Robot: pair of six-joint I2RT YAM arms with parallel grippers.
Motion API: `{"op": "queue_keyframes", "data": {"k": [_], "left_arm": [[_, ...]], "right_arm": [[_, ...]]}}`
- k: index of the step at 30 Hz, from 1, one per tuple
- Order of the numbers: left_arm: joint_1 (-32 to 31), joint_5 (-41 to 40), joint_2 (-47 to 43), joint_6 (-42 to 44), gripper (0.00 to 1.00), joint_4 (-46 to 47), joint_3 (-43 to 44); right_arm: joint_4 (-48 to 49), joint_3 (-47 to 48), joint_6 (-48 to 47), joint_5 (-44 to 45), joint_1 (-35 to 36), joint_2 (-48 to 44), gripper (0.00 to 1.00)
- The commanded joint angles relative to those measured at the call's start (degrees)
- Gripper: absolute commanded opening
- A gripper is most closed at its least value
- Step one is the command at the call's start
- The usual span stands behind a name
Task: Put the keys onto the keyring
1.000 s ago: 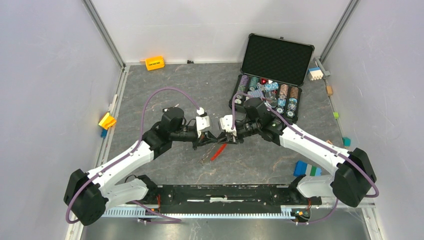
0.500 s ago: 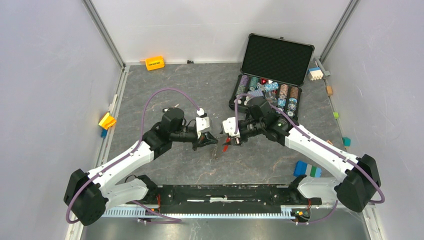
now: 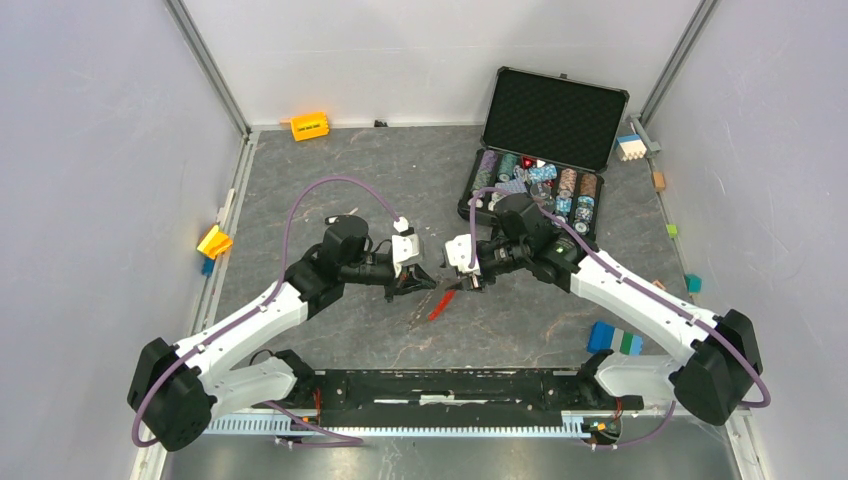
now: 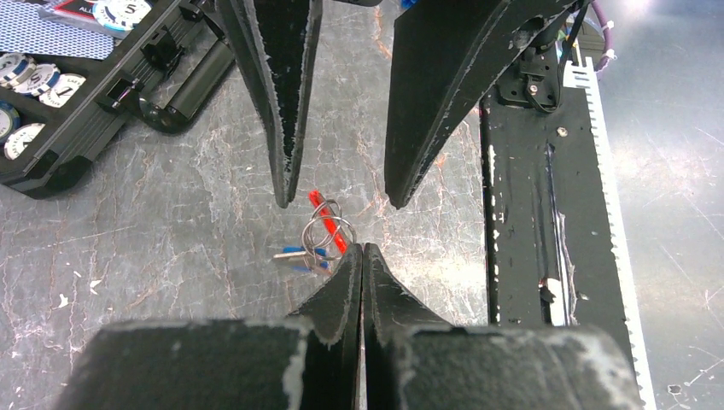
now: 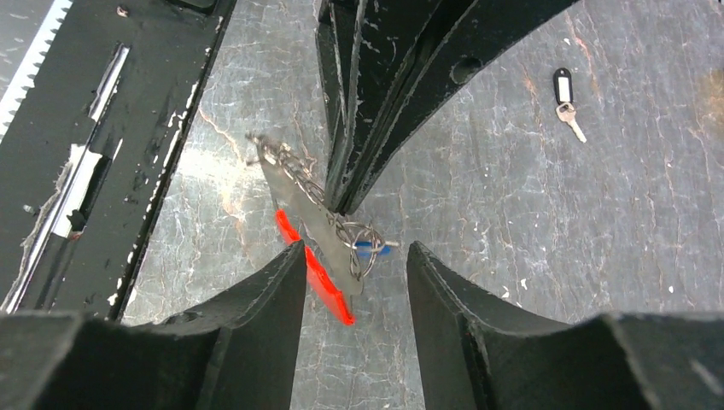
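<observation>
The keyring (image 4: 329,227) is recorded near the left front of the open case (image 3: 556,115). Its ring is pinched at the tips of the left gripper (image 4: 362,249), whose fingers are pressed together on it, and the red fob slants down towards the arm bases. The right gripper (image 5: 356,249) is held with fingers apart and empty, the ring lying between their tips. A loose tagged key (image 5: 566,102) is noted on the table (image 5: 529,222), judged farther from the case than the keyring.

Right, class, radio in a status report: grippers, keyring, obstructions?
Left gripper shut on keyring. Right gripper open around it. Blue key at its ring; tagged key loose on table. Nothing blocking.
</observation>
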Motion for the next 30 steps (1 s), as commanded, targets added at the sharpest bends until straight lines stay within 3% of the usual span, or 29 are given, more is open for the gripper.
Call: {"op": "queue_keyframes", "data": {"k": [1, 13, 19, 23, 28, 30], "left_arm": [[0.0, 2.7, -1.4, 0.4, 0.02, 2.6, 1.8], [0.0, 4.4, -2.7, 0.5, 0.02, 1.9, 2.4], [0.1, 4.3, -3.0, 0.6, 0.02, 1.9, 2.4], [0.0, 4.1, -3.0, 0.7, 0.02, 1.9, 2.3], [0.0, 4.2, -3.3, 3.8, 0.02, -0.2, 2.2], [0.0, 4.6, -3.5, 7.1, 0.02, -2.0, 2.2]], "right_arm": [[0.9, -0.4, -0.6, 0.8, -0.1, -1.1, 0.53], [-3.3, 1.1, -4.0, -2.2, -0.1, 3.9, 0.54], [-4.7, 1.5, -4.7, -4.8, -0.1, 6.3, 0.49], [-4.8, 1.8, -4.7, -5.6, -0.2, 6.8, 0.34], [-4.8, 1.9, -4.7, -5.5, -0.2, 6.5, 0.04], [-4.6, 1.7, -4.8, -5.5, -0.3, 6.0, 0.00]]}}
